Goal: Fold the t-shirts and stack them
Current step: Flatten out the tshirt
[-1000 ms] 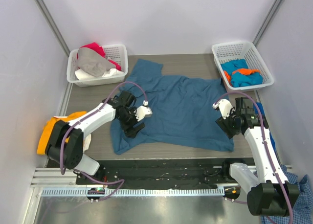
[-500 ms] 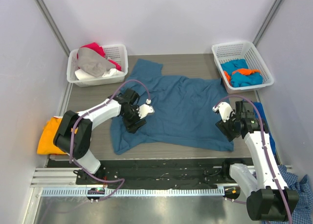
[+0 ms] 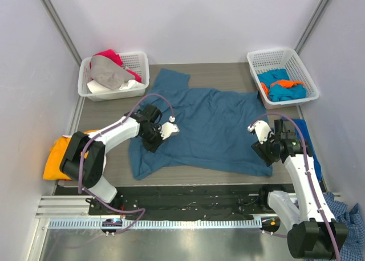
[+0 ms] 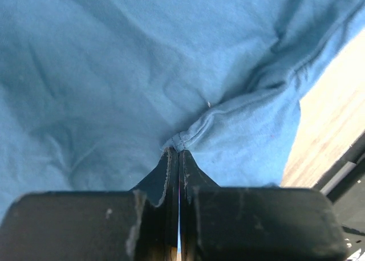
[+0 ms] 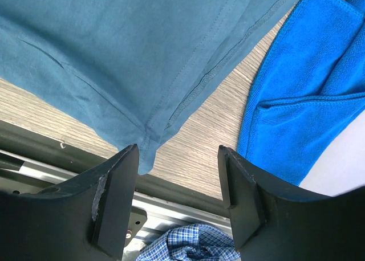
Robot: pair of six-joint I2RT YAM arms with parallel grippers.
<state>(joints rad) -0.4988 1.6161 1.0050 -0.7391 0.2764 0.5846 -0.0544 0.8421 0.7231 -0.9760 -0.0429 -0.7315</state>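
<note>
Nearest of all, off the near right corner of the teal shirt [image 3: 211, 124], a blue-checked shirt [image 3: 349, 215] lies bunched by the right arm's base. Off the teal shirt's near left side, an orange shirt [image 3: 53, 158] sits at the edge of the table [image 3: 222, 73]. The teal shirt is spread flat and wrinkled across the middle of the table, one sleeve reaching far left.

The left gripper [image 3: 153, 139] sits on its left part and the right gripper [image 3: 266, 153] hangs over its near right corner. The top view settles neither grip.

The left wrist view shows fingers pressed together, pinching a small ridge of teal cloth. The right wrist view shows fingers spread wide around nothing, the hemmed corner below them. A bright blue cloth [image 5: 302, 90] lies just right of the shirt, not touching it.

Beyond the shirt's far left, a white basket [image 3: 140, 61] holds a red shirt [image 3: 108, 56] and a grey shirt [image 3: 108, 73]. Beyond its far right, another basket [image 3: 274, 57] holds a turquoise shirt [image 3: 276, 85].
</note>
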